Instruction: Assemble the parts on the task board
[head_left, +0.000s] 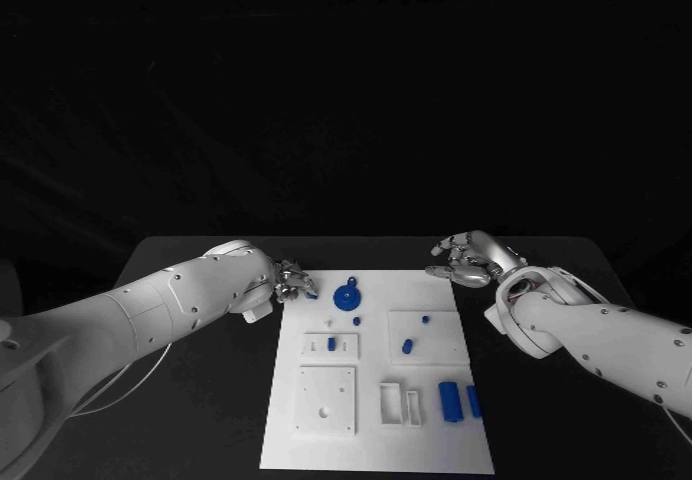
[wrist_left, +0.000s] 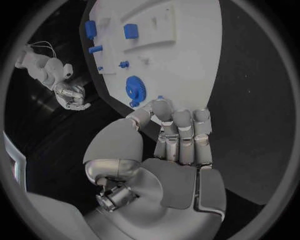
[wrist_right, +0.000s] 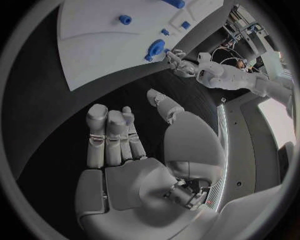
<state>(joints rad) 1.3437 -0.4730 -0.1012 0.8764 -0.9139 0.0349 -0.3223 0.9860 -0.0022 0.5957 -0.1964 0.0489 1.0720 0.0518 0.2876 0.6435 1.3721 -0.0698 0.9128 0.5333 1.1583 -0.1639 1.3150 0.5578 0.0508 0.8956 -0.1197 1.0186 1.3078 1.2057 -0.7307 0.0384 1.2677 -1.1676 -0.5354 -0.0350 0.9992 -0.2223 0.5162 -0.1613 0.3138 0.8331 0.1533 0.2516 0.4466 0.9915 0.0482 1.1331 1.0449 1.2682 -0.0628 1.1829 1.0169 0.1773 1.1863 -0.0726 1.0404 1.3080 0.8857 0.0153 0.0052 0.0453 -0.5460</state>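
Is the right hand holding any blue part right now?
No. The right hand is open over the black table, nothing in its palm or fingers.

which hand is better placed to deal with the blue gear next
Left, probably. The left hand sits at the task board edge beside the blue gear, its fingers pinching a small blue part. The right hand holds nothing, farther off.

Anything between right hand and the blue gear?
Bare white task board only, per the head view: nothing lies between the right hand and the blue gear.
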